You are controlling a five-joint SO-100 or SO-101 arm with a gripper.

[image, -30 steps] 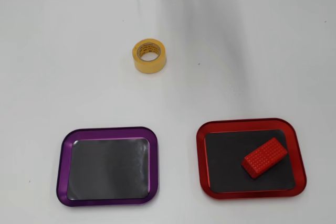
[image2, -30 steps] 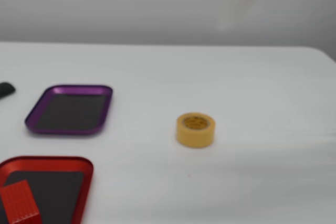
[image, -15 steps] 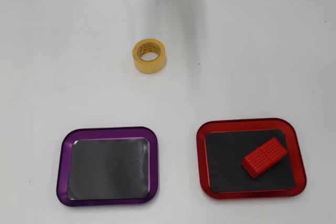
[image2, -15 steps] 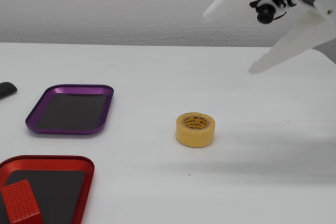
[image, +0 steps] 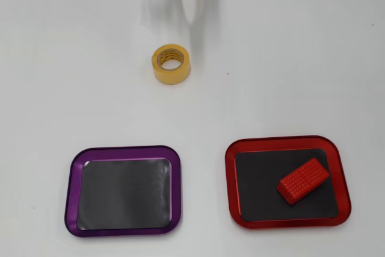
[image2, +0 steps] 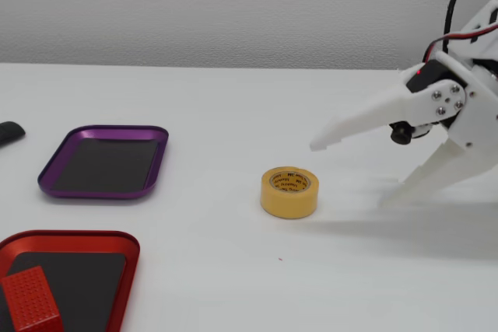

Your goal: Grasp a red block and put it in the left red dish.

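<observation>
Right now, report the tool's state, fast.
Tool: open and holding nothing, beside the tape roll. The red block lies in the red dish.

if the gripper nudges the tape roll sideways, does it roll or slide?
Probably slides: the tape roll lies flat on its side on the table, hole facing up. It looks light, so a nudge should move it easily. The open gripper could tip it onto its edge; then it might roll.

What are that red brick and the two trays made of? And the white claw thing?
The red block looks like moulded plastic: matte, finely studded surface. The red dish and purple tray seem metal, perhaps anodised, with glossy coloured rims; their dark flat insides may be a rubbery liner, hard to say. The pincer looks like white plastic, possibly printed, held by visible screws.
</observation>
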